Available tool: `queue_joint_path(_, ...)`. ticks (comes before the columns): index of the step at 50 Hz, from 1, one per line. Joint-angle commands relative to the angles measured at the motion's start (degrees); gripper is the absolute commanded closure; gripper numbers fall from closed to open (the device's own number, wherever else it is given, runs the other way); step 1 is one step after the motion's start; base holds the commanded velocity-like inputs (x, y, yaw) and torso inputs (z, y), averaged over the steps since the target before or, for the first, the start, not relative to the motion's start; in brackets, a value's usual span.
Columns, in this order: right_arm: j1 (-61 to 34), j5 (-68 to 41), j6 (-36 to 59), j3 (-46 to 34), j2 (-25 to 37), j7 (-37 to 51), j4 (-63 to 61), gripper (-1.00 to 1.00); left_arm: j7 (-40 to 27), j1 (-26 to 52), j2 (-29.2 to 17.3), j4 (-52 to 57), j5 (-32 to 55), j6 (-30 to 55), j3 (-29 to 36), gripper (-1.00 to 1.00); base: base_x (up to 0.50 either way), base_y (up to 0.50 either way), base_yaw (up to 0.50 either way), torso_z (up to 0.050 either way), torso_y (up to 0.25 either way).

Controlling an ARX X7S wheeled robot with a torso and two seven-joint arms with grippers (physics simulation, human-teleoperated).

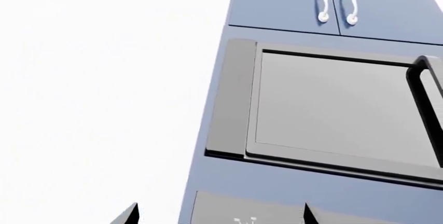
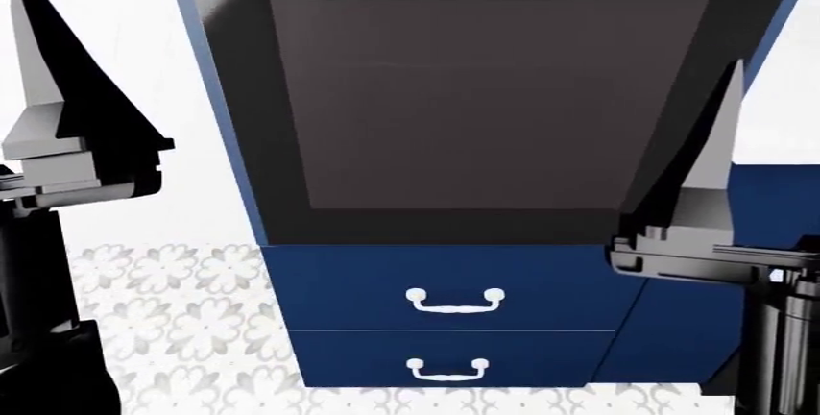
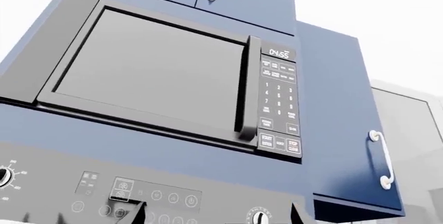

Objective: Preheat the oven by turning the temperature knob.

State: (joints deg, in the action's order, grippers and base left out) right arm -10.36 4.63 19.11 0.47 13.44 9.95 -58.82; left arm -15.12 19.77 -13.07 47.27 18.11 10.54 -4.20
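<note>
Both arms hover before the oven [image 2: 487,108], touching nothing. Left gripper [image 2: 77,136] fingers spread apart; right gripper [image 2: 698,204] fingers' state, can't tell. Temperature knob [image 3: 5,176] sits below the microwave [image 3: 166,73].

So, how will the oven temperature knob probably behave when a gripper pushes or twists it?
The knob looks small, round and rigid, mounted on the oven panel, so it should turn in place rather than slide or tip. Its smooth black surface may be slippery. The printed marks around it suggest gradual rotation.
</note>
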Motion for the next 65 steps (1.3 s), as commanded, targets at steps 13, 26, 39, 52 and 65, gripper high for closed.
queue_joint_path(13,0.8,1.4,0.7,-1.4,-0.1,-0.7,-0.1,-1.0,-0.3,-0.5,-2.7,5.2,6.7,3.6,-1.3,-1.0,0.0,0.0,0.0,0.005,0.0)
queue_joint_path(26,1.0,1.9,0.9,-1.9,0.3,-0.7,0.4,-1.0,-0.7,-0.3,-3.4,5.0,7.0,3.8,-0.9,-1.0,0.0,0.0,0.0,0.05,0.001)
queue_joint_path(39,0.6,3.8,0.6,-2.2,0.4,0.2,0.2,-1.0,-4.3,1.2,-3.7,5.1,5.9,7.5,-0.7,-1.0,0.0,0.0,0.0,0.048,0.001)
queue_joint_path(52,0.7,0.2,1.0,-1.1,0.2,-0.7,-0.2,-1.0,-3.8,0.1,-4.1,6.2,4.7,5.8,1.1,-1.0,0.29,0.0,0.0,0.001,0.0)
queue_joint_path(65,1.0,0.4,0.3,-1.2,0.3,-0.7,-0.4,-1.0,-4.3,0.1,-4.7,6.8,5.4,5.9,1.1,-1.0,0.46,0.0,0.0,0.0,0.0)
